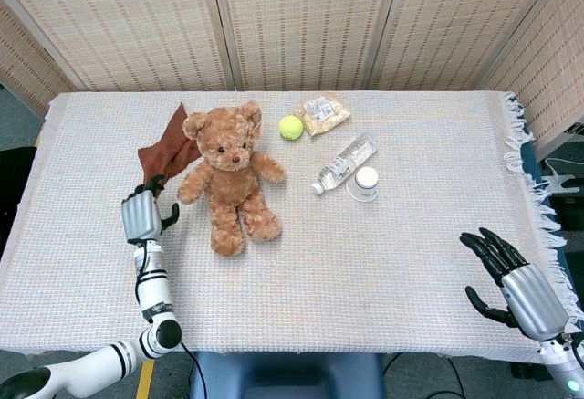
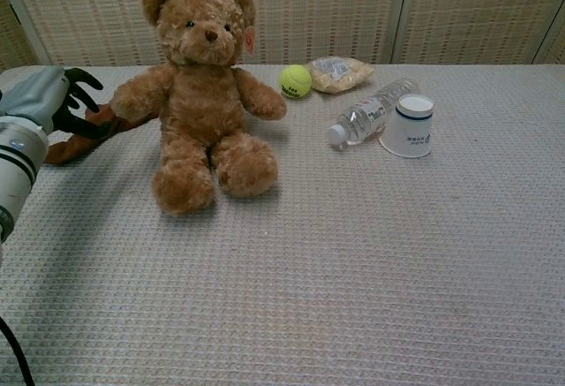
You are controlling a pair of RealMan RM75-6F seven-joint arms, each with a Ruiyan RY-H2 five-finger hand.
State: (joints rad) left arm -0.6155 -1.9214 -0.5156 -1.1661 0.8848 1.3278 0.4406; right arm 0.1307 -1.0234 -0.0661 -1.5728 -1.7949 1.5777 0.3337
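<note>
Hovering beside teddy bear (image 1: 229, 176) — left robot hand (image 1: 144, 213), fingers apart — cup (image 2: 409, 124) print unreadable.

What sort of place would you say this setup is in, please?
Probably an indoor lab or test room: a cloth-covered table backed by woven folding screens, with assorted props such as a teddy bear and tennis ball.

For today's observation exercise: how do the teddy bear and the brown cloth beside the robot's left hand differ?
The teddy bear is plump, furry and light brown; the brown cloth is flat, crumpled and darker reddish-brown. The teddy bear sits propped up in the chest view; the cloth lies limp on the table. The left hand hovers nearer the cloth. Both are soft.
</note>
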